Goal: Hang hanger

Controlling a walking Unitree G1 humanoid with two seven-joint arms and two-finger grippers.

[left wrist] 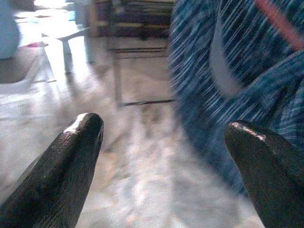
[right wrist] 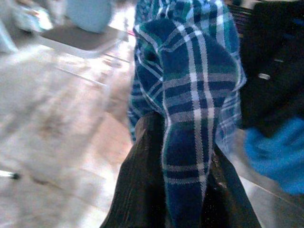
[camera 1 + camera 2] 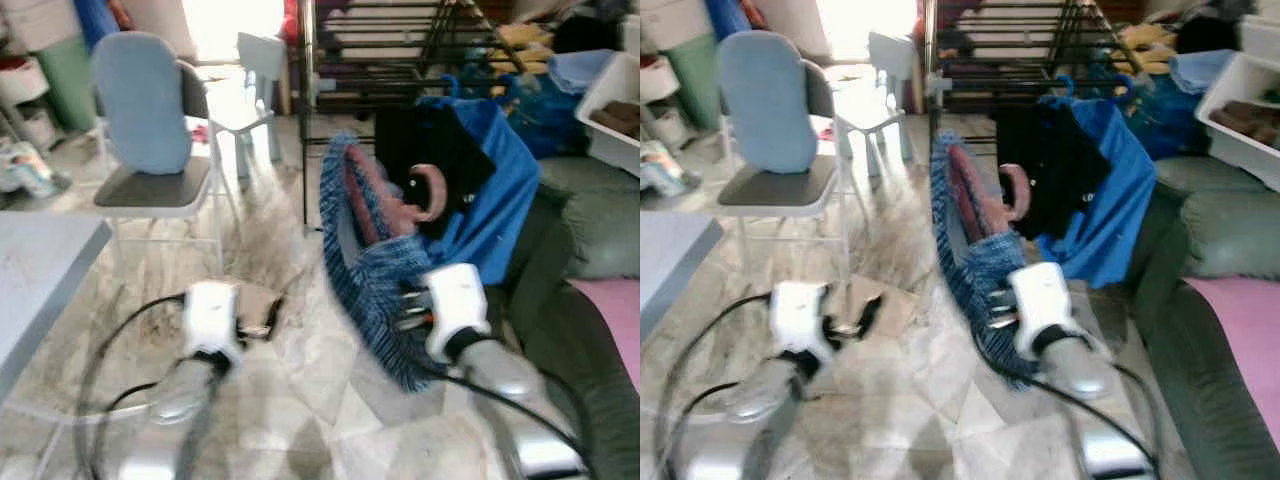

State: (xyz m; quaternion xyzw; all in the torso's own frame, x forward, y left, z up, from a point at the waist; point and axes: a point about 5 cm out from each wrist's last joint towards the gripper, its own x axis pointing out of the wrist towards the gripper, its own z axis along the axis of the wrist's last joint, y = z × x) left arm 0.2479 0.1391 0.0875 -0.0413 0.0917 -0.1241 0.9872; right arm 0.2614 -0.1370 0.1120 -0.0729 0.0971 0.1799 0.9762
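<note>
1. I am gripping the plaid shirt (image 2: 190,95) in my right gripper (image 3: 412,305), fingers pinched shut on a fold of the cloth; the shirt is hanging in front of me, above the floor (image 3: 300,400).
2. A pink hanger (image 3: 432,192) is showing inside the shirt's opening, its hook sticking out, against dark and blue clothes (image 3: 480,190).
3. The rack (image 3: 390,50) is standing far ahead, well apart from the shirt, so I am judging the hanging itself as not yet done: carrying over and hooking on are left.
4. My left gripper (image 1: 161,156) is hovering low on the left, fingers spread wide and holding nothing.
5. A white bin (image 3: 605,115) at far right is holding something dark; what, I cannot tell.
</note>
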